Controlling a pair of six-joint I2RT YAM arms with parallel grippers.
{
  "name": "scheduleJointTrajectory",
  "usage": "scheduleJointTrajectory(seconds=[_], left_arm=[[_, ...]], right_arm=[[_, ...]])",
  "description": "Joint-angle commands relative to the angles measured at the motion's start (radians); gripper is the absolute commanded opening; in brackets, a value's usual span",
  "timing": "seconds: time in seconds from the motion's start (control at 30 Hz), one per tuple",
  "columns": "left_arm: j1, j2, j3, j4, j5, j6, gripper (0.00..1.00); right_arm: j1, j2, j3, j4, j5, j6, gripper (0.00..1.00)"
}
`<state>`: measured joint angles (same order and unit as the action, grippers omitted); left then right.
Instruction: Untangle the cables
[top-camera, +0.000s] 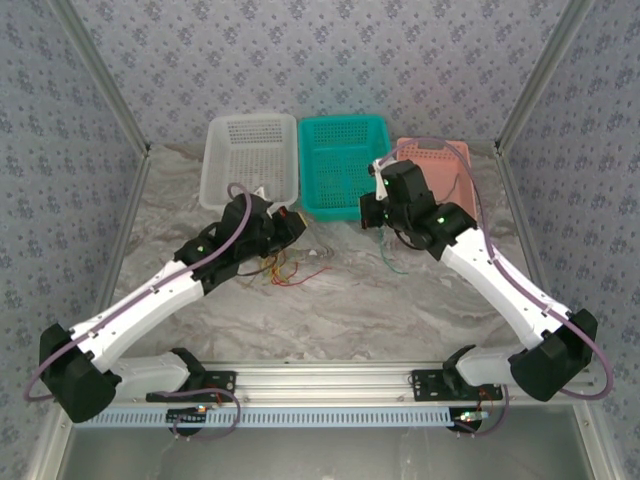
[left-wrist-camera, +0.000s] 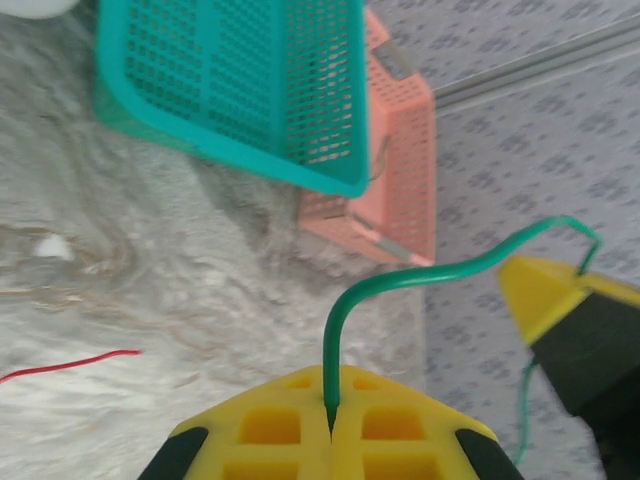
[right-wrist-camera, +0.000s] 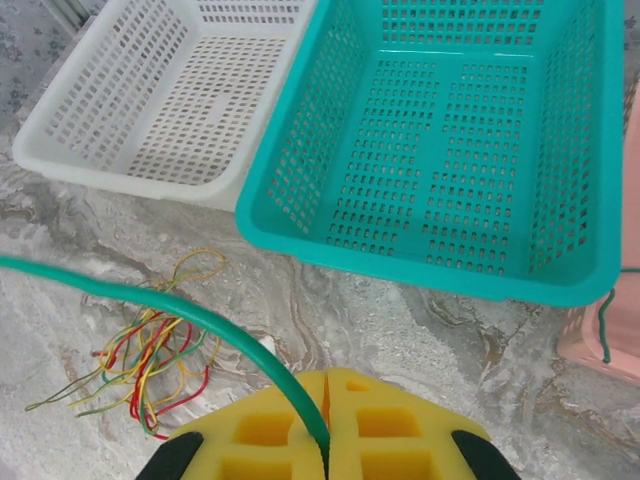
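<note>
Where cables (right-wrist-camera: 150, 355) tangle, count unclear, three baskets (top-camera: 340, 212)

On the table (top-camera: 350, 300), the middle basket (top-camera: 340, 213) stands at the back. The left basket (top-camera: 211, 170) sits just beside it on its left, the right basket (top-camera: 450, 160) just beside it on its right. The cables (top-camera: 285, 270) lie before its left corner.

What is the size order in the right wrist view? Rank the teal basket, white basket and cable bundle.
1. teal basket: largest, also nearest
2. white basket: partly cut off by the frame
3. cable bundle: clearly smallest
</note>
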<state>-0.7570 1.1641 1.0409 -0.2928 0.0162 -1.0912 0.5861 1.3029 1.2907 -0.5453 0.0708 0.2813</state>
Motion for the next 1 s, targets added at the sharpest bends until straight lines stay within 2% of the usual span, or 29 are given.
scheduleJointTrajectory(seconds=[0.0, 0.07, 0.13, 0.23, 0.43, 0.57, 0.8, 0.83, 0.9, 0.97], left_arm=[[0.008, -0.018, 0.096, -0.266, -0.116, 0.225, 0.0], [0.019, -0.006, 0.137, -0.373, -0.176, 0.371, 0.0], [0.02, 0.016, 0.19, -0.516, -0.298, 0.514, 0.0], [0.02, 0.054, 0.208, -0.597, -0.451, 0.682, 0.0], [0.018, 0.086, 0.186, -0.533, -0.64, 0.953, 0.0], [0.024, 0.081, 0.162, -0.428, -0.773, 1.122, 0.0], [0.044, 0.109, 0.144, -0.303, -0.811, 1.349, 0.0], [0.044, 0.105, 0.14, -0.296, -0.828, 1.368, 0.06], [0.042, 0.085, 0.136, -0.284, -0.858, 1.365, 0.33], [0.043, 0.045, 0.162, -0.322, -0.847, 1.279, 0.47]], right_arm=[[-0.032, -0.017, 0.022, -0.041, -0.004, -0.06, 0.0], [-0.041, -0.003, 0.041, -0.097, -0.043, -0.112, 0.0], [-0.031, 0.019, 0.056, -0.156, -0.048, -0.171, 0.0], [0.0, 0.033, 0.053, -0.23, -0.054, -0.248, 0.0], [0.083, -0.004, -0.023, -0.31, -0.15, -0.348, 0.0], [0.109, -0.015, -0.061, -0.358, -0.123, -0.385, 0.0], [0.126, -0.006, -0.068, -0.397, -0.074, -0.412, 0.0], [0.126, -0.004, -0.067, -0.395, -0.072, -0.405, 0.0], [0.112, -0.002, -0.062, -0.394, -0.089, -0.376, 0.0], [0.09, -0.007, -0.058, -0.365, -0.1, -0.34, 0.0]])
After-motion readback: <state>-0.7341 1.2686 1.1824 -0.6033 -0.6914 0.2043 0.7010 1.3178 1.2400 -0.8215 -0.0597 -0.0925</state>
